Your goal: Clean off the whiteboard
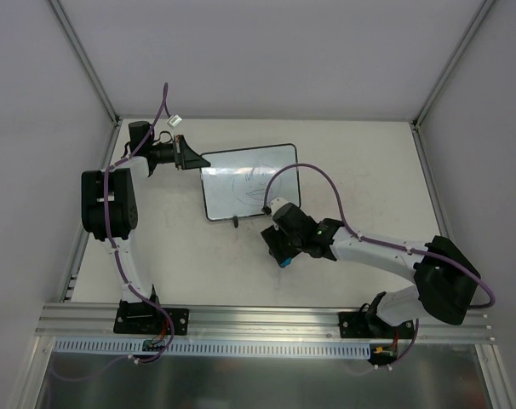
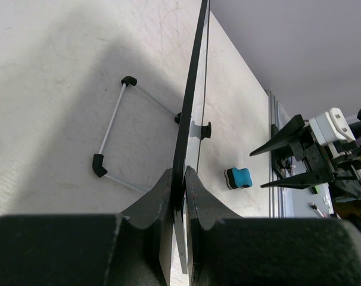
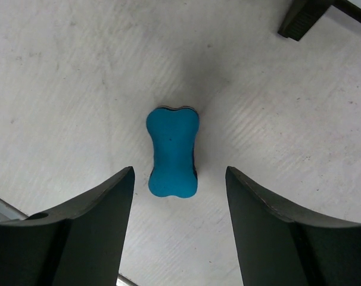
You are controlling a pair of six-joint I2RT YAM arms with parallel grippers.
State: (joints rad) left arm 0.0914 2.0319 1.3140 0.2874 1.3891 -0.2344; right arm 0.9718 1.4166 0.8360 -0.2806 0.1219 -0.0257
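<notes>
The whiteboard (image 1: 249,179) stands near the table's middle, white with a thin black frame and faint pen marks. My left gripper (image 1: 190,156) is shut on its left edge; in the left wrist view the frame (image 2: 192,107) runs edge-on between the fingers. The blue bone-shaped eraser (image 3: 172,152) lies flat on the table, also seen in the left wrist view (image 2: 239,177) and in the top view (image 1: 284,262). My right gripper (image 3: 179,179) is open, hovering right above the eraser, a finger on each side, not touching it.
The board's wire stand (image 2: 112,128) with black end caps rests on the table behind it. A black foot (image 3: 302,18) of the board shows at the right wrist view's top. White walls enclose the table; an aluminium rail (image 1: 266,319) runs along the near edge.
</notes>
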